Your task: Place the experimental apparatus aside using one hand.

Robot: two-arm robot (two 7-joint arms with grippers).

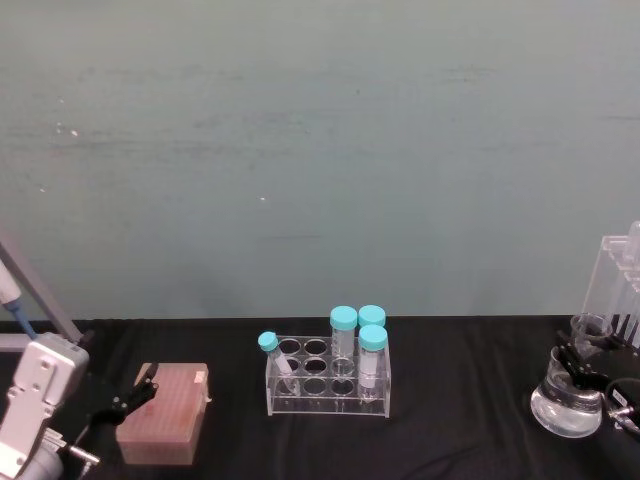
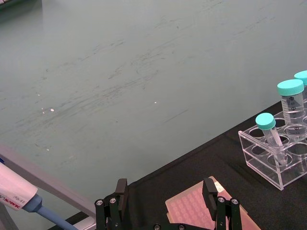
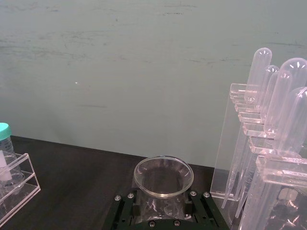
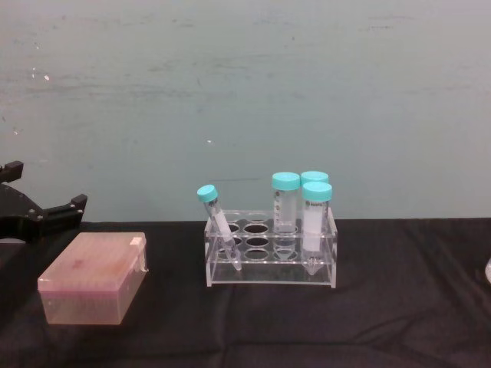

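The right gripper [image 1: 577,372] is seen at the far right edge of the black table [image 1: 460,400], closed around the neck of the conical flask [image 1: 566,405]. In the right wrist view the flask mouth [image 3: 163,175] sits directly between the two fingers [image 3: 125,211], which press against the glass on both sides. The flask holds clear liquid in its wide base, and from the head view its base appears to rest on the table, though contact cannot be confirmed at this angle.

Beside the flask is the tall clear acrylic stand [image 1: 618,285], cut off by the right edge of the head view. The long round-topped tubes [image 3: 280,100] are seen upright in the stand [image 3: 235,143], close beside the flask mouth.

The left gripper [image 1: 135,392] is held low at the left of the table, next to the pink lidded box [image 1: 163,413]. Its fingers [image 2: 209,190] are spread wide apart with nothing between them; the box [image 2: 192,208] lies below and beyond them.

At the table centre a clear tube rack [image 4: 270,257] is recorded, well apart from both grippers. It holds three upright teal-capped tubes [image 4: 286,201] and one smaller teal-capped tube [image 4: 219,222] that leans to the left.
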